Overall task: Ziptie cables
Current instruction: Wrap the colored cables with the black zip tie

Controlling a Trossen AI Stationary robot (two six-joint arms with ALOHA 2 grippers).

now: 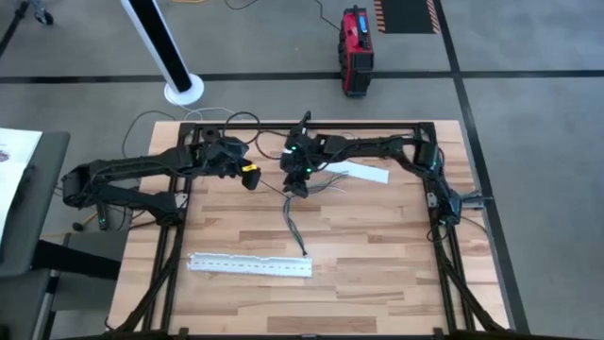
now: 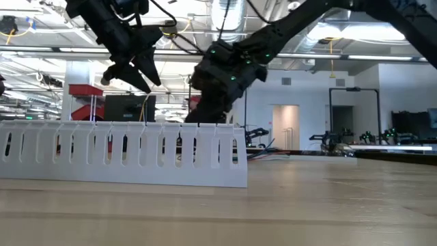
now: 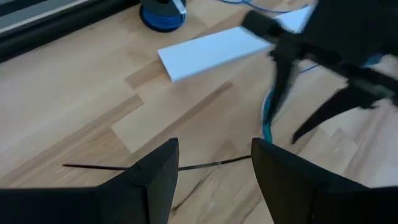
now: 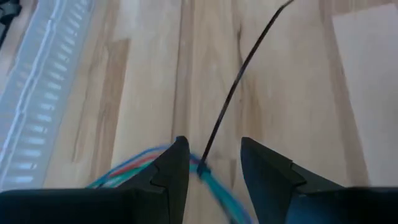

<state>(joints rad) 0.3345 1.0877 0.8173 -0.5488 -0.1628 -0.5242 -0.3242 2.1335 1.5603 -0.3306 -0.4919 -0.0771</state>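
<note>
**A:** What is the biggest thing in view?

**B:** A wooden table (image 1: 377, 255) seen from above, with two dark arms reaching in over its far half. A long white slotted strip (image 1: 250, 266) lies flat on the near side, well apart from both sets of jaws. A shorter plain white strip (image 1: 363, 172) lies just beyond the right arm's jaws.

**A:** Where are the grippers?

**B:** The right gripper (image 4: 214, 163) is near the middle of the table, pointing down. Its jaws are spread a little, and the cables (image 4: 140, 163) run between them: a bunch of blue, green and red wires crossing the gap. Whether the fingers touch the wires I cannot tell. A thin black zip tie (image 4: 239, 78) leads away from the same gap across the wood.

**A:** And the left one?

**B:** The left gripper (image 3: 214, 171) hovers just beside the right one, above the table. Its jaws are spread and hold nothing. A black strand lies on the wood past its fingertips.

**A:** Anything smaller?

**B:** A round blue device (image 3: 163, 14) sits at the far edge, beyond the plain strip.
</note>
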